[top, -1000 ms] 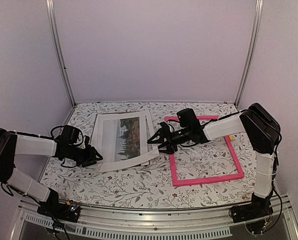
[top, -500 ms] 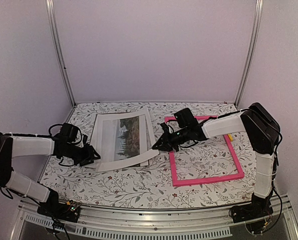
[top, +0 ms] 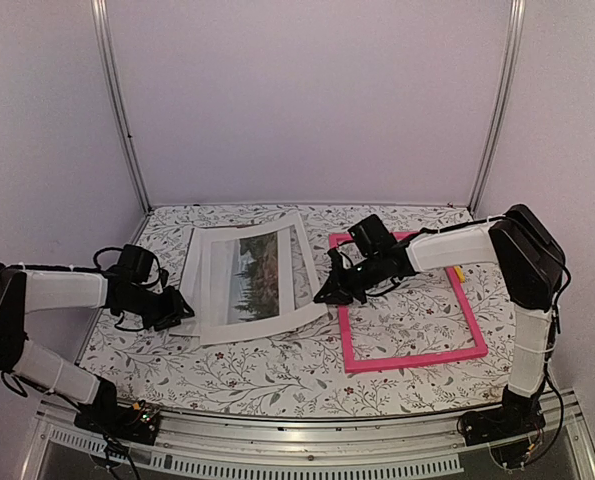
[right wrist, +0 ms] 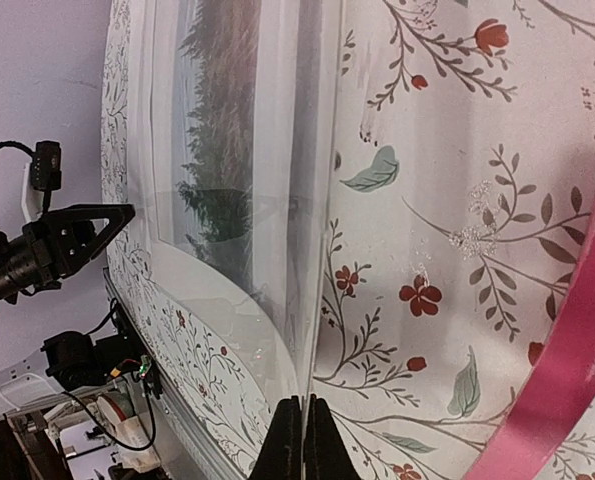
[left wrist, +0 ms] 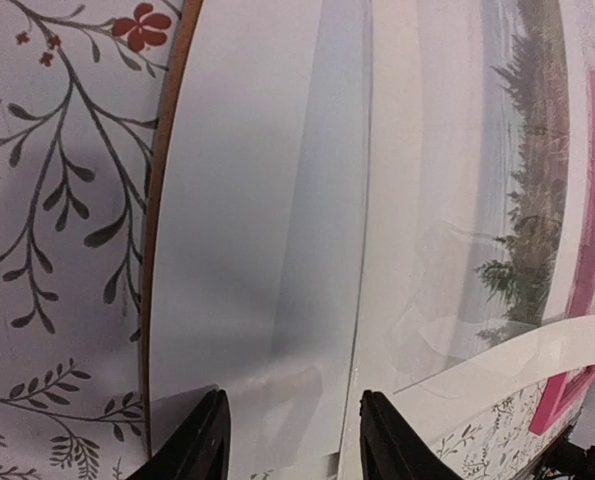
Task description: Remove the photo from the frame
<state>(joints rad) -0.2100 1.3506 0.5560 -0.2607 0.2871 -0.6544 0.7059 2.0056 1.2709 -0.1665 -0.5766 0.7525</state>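
The photo lies on the floral worktop, outside the pink frame. The frame rests flat just beside it, at its 3 o'clock. The worktop's pattern shows through the frame's opening. The photo sits a little skewed, and its 4 o'clock corner comes close to the frame's left rail.

The right gripper reaches in over the frame's 10 o'clock corner to the photo's 3 o'clock edge. In the right wrist view its jaws are pressed together on that edge, and the sheet bows up slightly beside them.

The left gripper lies low on the worktop at the photo's 8 o'clock corner. In the left wrist view its jaws stand apart with a moderate gap, and the two fingertips rest over the white border. A thin brown edge of backing board peeks out under the sheet at its 9 o'clock side. I cannot tell whether the left jaws touch the paper.
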